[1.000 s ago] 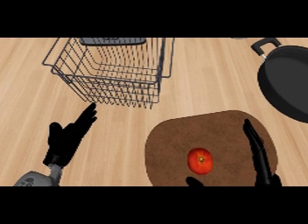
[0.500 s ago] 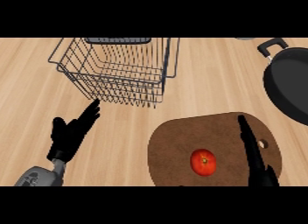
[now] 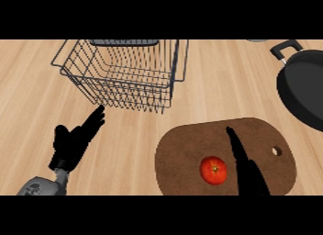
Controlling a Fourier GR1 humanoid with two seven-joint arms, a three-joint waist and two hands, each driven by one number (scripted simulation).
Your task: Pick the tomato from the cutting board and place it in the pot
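Currently left robot hand (image 3: 73, 146) rests open, near-left on counter (image 3: 29, 92). Tomato (image 3: 214, 170) sits on cutting board (image 3: 191, 147); right robot hand (image 3: 244, 165), fingers straight, just beside it. Likely smooth, soft, rolls: grasp around middle. Pot (image 3: 310, 94) far right.

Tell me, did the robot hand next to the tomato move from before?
Yes. The right robot hand has slid left across the cutting board, closer to the tomato, and now sits right beside it.

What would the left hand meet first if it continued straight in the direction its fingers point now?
Probably the wire basket: the left hand points up-right toward its near lower corner, though its height above the counter is unclear.
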